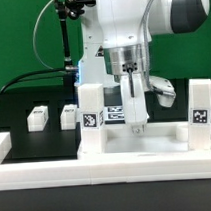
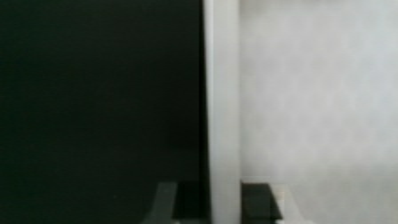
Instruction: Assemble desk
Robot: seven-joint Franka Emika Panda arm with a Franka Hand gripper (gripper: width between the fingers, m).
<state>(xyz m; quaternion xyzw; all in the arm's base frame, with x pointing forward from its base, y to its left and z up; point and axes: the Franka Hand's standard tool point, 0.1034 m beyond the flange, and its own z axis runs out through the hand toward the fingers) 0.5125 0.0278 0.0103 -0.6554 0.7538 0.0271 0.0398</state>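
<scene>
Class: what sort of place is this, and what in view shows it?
Probably a robotics lab bench: a robot arm over a black table, a green backdrop, and tagged white leg posts.

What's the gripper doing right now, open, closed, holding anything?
The gripper: its fingers sit either side of the tabletop rim; they are clamped on it.

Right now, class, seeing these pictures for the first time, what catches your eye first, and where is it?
The white robot arm fills the middle of the exterior view. Its hand hangs at the tabletop panel, between a left upright post and a right upright post, both tagged. Two loose leg posts sit on the black table toward the exterior view's left.
</scene>
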